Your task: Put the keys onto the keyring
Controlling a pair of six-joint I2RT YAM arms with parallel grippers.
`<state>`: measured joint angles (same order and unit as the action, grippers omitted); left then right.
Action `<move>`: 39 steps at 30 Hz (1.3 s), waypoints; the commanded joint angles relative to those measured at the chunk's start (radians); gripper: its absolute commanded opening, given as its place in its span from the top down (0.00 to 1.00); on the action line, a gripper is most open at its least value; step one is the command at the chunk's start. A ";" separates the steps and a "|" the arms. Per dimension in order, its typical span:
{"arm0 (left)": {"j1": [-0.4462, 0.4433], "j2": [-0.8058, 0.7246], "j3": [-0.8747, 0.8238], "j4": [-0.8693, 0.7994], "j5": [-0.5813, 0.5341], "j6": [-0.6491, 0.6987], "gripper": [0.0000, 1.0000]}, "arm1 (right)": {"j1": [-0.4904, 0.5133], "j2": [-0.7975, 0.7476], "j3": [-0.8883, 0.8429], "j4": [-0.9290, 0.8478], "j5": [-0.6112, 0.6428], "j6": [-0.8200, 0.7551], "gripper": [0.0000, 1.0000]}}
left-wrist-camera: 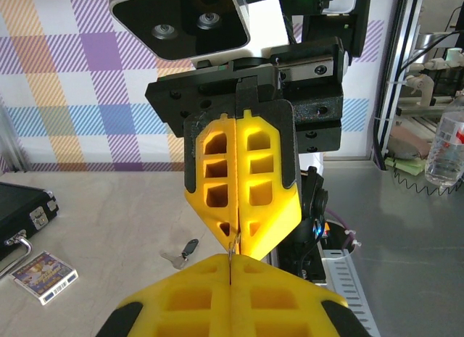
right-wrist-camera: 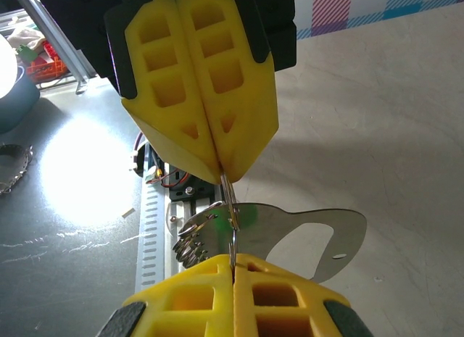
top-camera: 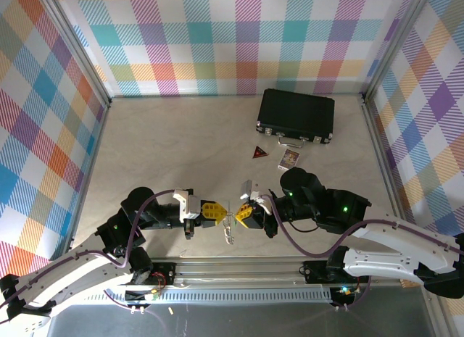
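the keyring [right-wrist-camera: 229, 199] hangs in the air, a thin stretch of it running straight between two opposed sets of fingertips, and its beaded bunch sags just under them. the left gripper [top-camera: 220, 212] and right gripper [top-camera: 238, 215] are each clenched on the keyring, tip to tip, wrists level and forearms reaching inward. the black-headed key [left-wrist-camera: 181, 254] lies flat on the table below the keyring, on the side nearer the black case [top-camera: 296, 116], shaft pointing away from the keyring. the right arm looks nearer it, so one would likely have to let go.
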<state>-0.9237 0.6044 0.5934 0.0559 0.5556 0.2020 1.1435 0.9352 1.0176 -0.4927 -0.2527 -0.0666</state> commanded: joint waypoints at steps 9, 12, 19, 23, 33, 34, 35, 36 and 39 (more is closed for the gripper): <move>0.009 0.004 0.018 0.010 0.024 0.013 1.00 | -0.004 0.002 0.033 0.134 -0.042 0.003 1.00; 0.009 0.006 0.019 0.009 0.025 0.013 1.00 | -0.004 0.002 0.032 0.139 -0.042 0.003 1.00; 0.009 0.006 0.019 0.009 0.032 0.013 1.00 | -0.003 -0.005 0.027 0.152 -0.052 0.007 1.00; 0.009 0.004 0.019 0.009 0.032 0.012 1.00 | -0.004 0.002 0.033 0.139 -0.051 0.007 1.00; 0.009 0.003 0.020 0.009 0.030 0.008 1.00 | -0.004 0.011 0.021 0.127 -0.042 -0.009 1.00; 0.009 0.005 0.020 0.010 0.032 0.006 1.00 | -0.004 0.012 0.019 0.123 -0.041 -0.013 1.00; 0.009 0.006 0.020 0.012 0.034 0.005 1.00 | -0.004 0.013 0.021 0.120 -0.040 -0.017 1.00; 0.009 0.008 0.020 0.012 0.035 0.005 1.00 | -0.003 0.014 0.019 0.117 -0.041 -0.020 1.00; 0.009 0.014 0.022 0.012 0.033 0.004 1.00 | -0.003 0.014 0.015 0.109 -0.033 -0.022 1.00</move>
<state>-0.9199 0.6098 0.5934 0.0536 0.5602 0.2020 1.1435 0.9413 1.0176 -0.4389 -0.2741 -0.0681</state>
